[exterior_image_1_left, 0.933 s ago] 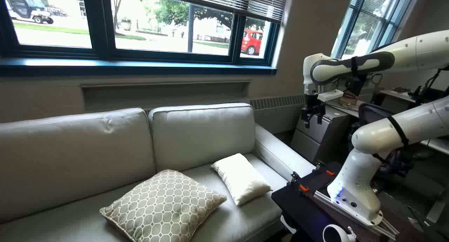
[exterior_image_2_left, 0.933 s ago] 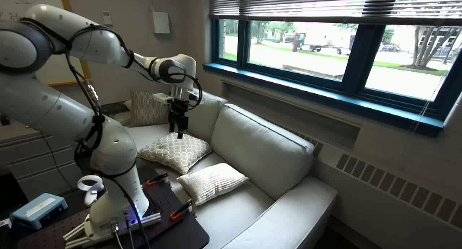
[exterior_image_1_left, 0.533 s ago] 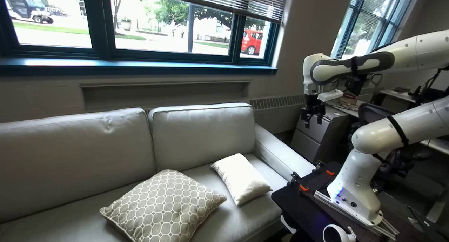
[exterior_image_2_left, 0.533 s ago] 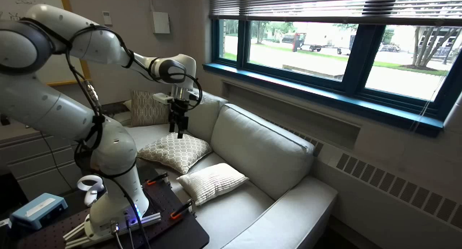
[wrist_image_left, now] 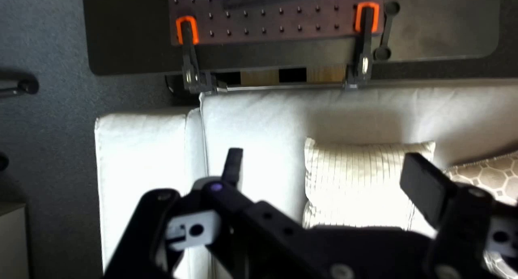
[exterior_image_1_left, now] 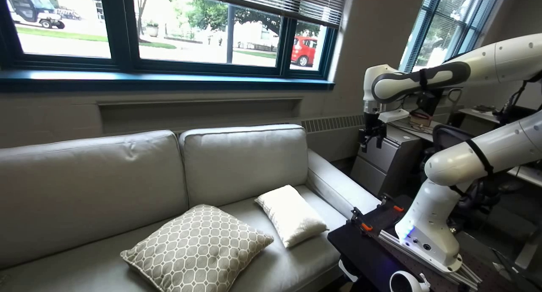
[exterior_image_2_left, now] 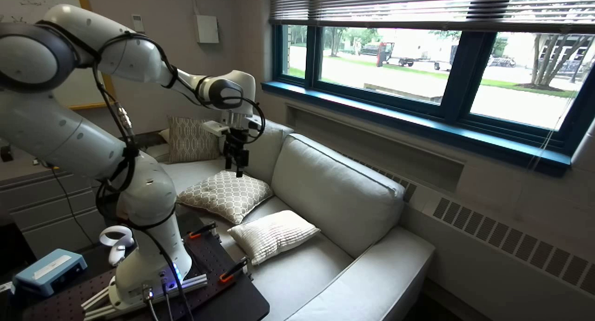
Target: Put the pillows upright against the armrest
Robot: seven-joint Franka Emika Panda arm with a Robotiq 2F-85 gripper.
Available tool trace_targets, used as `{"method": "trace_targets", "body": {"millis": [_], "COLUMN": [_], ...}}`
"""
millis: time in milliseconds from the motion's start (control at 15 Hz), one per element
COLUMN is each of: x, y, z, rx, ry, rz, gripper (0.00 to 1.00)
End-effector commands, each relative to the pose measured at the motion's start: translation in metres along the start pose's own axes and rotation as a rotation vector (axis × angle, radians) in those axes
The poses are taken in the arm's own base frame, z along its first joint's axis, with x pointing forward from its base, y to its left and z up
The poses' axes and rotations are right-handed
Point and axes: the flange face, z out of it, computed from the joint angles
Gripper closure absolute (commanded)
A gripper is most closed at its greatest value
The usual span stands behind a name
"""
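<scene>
The white pillow (exterior_image_1_left: 292, 216) lies flat on the sofa seat in both exterior views, a strip of seat between it and the armrest (exterior_image_2_left: 372, 277). Beside it, farther from that armrest, the larger lattice pillow (exterior_image_1_left: 199, 249) is also lying down. My gripper (exterior_image_2_left: 234, 170) hangs fingers-down in the air above the sofa, apart from both pillows. In the wrist view its fingers (wrist_image_left: 425, 186) are spread wide with nothing held. The white pillow (wrist_image_left: 356, 182) shows below and between them, partly covered by the gripper body. Only a corner of the lattice pillow (wrist_image_left: 489, 174) shows there.
The robot stands on a dark table (exterior_image_2_left: 241, 293) close against the sofa's front, with orange-tipped clamps (exterior_image_2_left: 232, 270) on its edge. Back cushions (exterior_image_1_left: 245, 165) line the sofa's rear. Another patterned cushion (exterior_image_2_left: 193, 139) leans at the far end. A white controller (exterior_image_2_left: 116, 242) sits beside the base.
The arm has shifted slightly, carrying the gripper a little left in one exterior image and a little right in another. Both pillows have stayed put, and the jaws remain wide.
</scene>
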Motion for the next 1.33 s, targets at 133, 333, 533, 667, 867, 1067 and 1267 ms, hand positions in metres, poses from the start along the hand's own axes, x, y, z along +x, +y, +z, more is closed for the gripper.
{"method": "trace_targets", "body": {"millis": [133, 333, 533, 667, 867, 1067, 1267], "x": [0.107, 0.163, 0.220, 0.255, 0.306, 0.348, 0.338], "y": [0.002, 0.003, -0.001, -0.007, -0.022, -0.034, -0.033], "z": [-0.001, 0.010, 0.033, 0.054, 0.091, 0.131, 0.144], "rx": [0.098, 0.165, 0.233, 0.281, 0.335, 0.361, 0.331], "ry": [0.141, 0.188, 0.183, 0.154, 0.088, 0.017, 0.003], "rz": [0.024, 0.069, 0.106, 0.121, 0.146, 0.174, 0.167], "gripper": [0.00, 0.00, 0.00, 0.00, 0.00, 0.00, 0.00]}}
